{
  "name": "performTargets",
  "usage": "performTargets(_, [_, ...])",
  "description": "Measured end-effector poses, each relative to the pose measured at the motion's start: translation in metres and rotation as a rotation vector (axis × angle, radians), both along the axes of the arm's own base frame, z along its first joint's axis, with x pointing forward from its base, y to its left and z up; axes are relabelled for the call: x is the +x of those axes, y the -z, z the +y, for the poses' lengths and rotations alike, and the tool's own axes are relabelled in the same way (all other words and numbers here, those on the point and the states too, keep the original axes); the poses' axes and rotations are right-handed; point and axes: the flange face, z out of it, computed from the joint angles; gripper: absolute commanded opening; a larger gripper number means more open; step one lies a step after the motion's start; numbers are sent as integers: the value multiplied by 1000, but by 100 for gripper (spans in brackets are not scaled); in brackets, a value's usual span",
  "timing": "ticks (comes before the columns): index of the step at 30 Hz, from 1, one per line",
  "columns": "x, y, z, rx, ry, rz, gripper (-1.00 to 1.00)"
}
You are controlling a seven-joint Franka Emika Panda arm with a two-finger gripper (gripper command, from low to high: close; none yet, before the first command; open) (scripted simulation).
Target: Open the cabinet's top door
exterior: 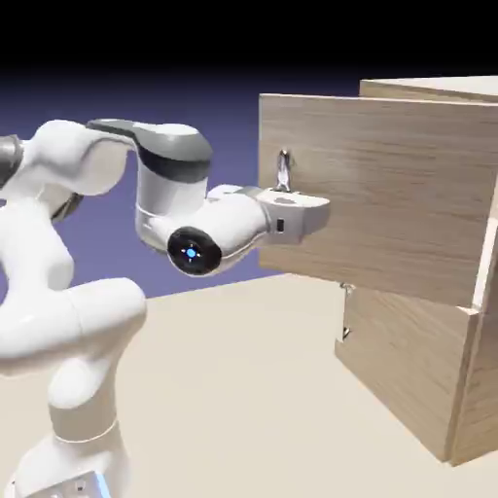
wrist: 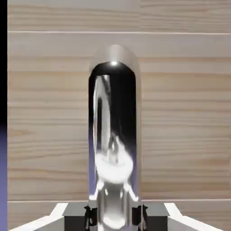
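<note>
The cabinet [exterior: 418,374] of light beige wood stands at the right of the exterior view. Its top door [exterior: 389,195] is swung outward, its free edge well forward of the lower panel. A small silver handle [exterior: 283,167] stands upright near that free edge. My gripper [exterior: 289,197] is at the handle's lower part, shut on it. In the hand view the shiny handle [wrist: 113,135] fills the middle, rising from between the dark fingertips [wrist: 90,217] at the bottom edge, with the door's wood grain [wrist: 180,113] behind it.
The lower door [exterior: 404,355] is shut, with its own small handle [exterior: 345,331] near its left edge. The white arm [exterior: 175,214] reaches in from the left over the beige table [exterior: 243,389].
</note>
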Motion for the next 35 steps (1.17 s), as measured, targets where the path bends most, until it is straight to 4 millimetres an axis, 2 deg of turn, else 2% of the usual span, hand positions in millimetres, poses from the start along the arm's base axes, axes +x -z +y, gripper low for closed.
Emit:
performTargets(9, [-19,0,-64,0,-189,0,-100])
performTargets(18, [-25,0,-132,0,-380,0,-100])
performTargets(25, [-21,0,-188,0,-539,0,-100])
performTargets(34, [-2,0,-256,0,-739,0,-100])
performTargets(35, [0,0,-260,0,-751,0,100])
